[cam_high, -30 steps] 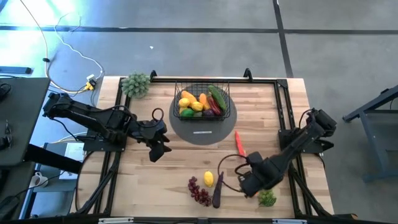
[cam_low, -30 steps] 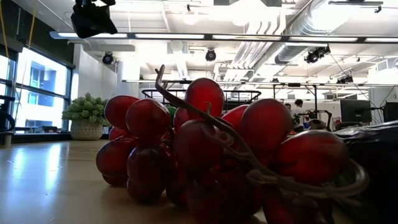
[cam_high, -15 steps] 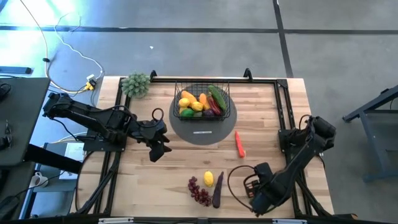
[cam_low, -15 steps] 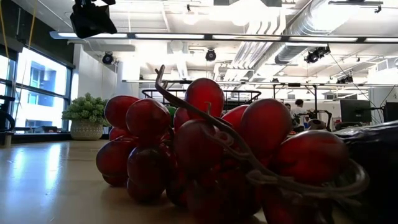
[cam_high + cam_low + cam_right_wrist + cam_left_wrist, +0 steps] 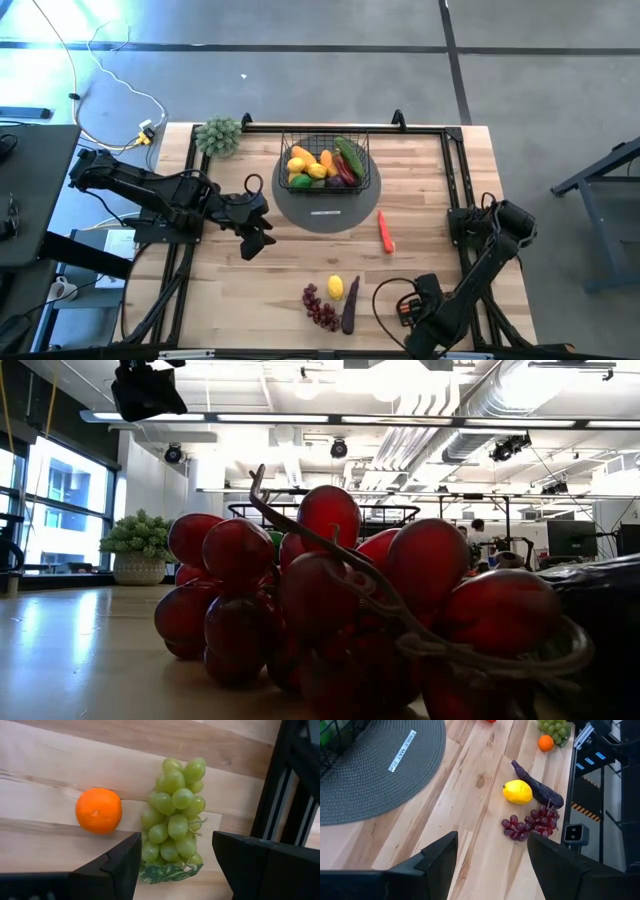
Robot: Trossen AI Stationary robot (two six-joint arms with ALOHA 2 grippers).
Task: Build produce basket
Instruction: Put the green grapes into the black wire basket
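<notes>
Pale wooden worktop [image 5: 300, 250]: the right gripper [image 5: 172, 870], at the high view's lower right, hangs released over the green grapes [image 5: 175, 820], long axis running between its fingers; the basket [image 5: 323, 165] sits upper centre.

We see a round grey mat [image 5: 326, 207] at the far middle of the wooden table [image 5: 230, 300]; a grey-green leafy bunch [image 5: 219, 135] sits near the table's far left corner, cables [image 5: 110, 95] trailing across the floor beyond.

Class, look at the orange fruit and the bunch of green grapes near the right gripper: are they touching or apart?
Apart. The right wrist view shows a strip of bare wood between the orange fruit and the green grapes.
</notes>
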